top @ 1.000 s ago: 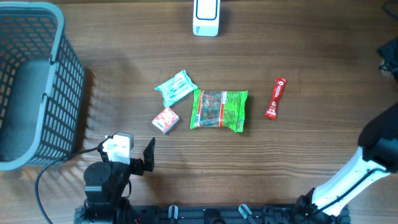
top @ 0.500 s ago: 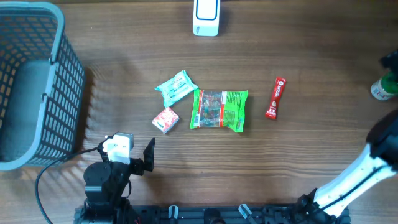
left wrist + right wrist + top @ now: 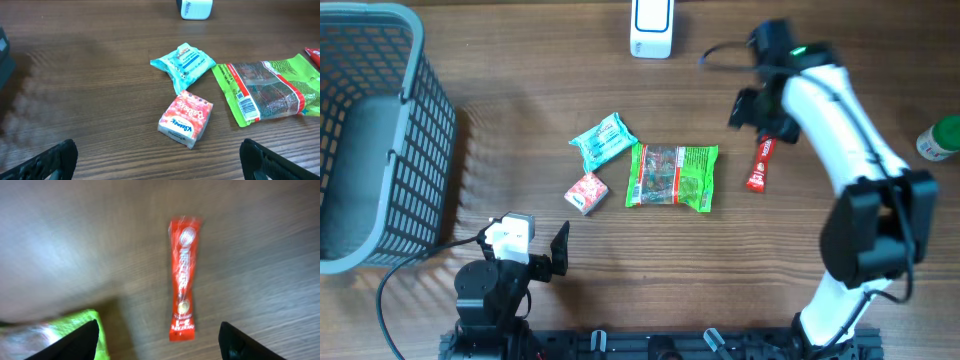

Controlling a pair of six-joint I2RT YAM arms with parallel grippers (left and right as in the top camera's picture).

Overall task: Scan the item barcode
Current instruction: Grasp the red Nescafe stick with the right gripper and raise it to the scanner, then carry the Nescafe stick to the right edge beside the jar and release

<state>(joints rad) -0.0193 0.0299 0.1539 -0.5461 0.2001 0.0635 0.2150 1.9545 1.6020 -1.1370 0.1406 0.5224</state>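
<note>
Several items lie mid-table: a red sachet (image 3: 761, 165), a green snack bag (image 3: 672, 177), a teal packet (image 3: 603, 140) and a pink tissue pack (image 3: 586, 192). The white scanner (image 3: 651, 28) stands at the far edge. My right gripper (image 3: 760, 118) hovers open over the red sachet (image 3: 182, 300), which shows between and ahead of its fingers (image 3: 162, 345), untouched. A corner of the green bag (image 3: 35, 330) shows at lower left. My left gripper (image 3: 538, 243) rests open near the front edge. Ahead of it (image 3: 160, 170) lie the tissue pack (image 3: 186, 119) and the bag's barcode (image 3: 247, 104).
A grey mesh basket (image 3: 415, 120) fills the left side of the table. A green-capped bottle (image 3: 940, 138) stands at the right edge. The scanner (image 3: 195, 7) is also at the top of the left wrist view, beyond the teal packet (image 3: 184, 62).
My right arm has swung in from the right edge and now hangs over the red sachet. The left arm and all the items but the green-capped bottle, now set down at the right edge, have stayed put.
</note>
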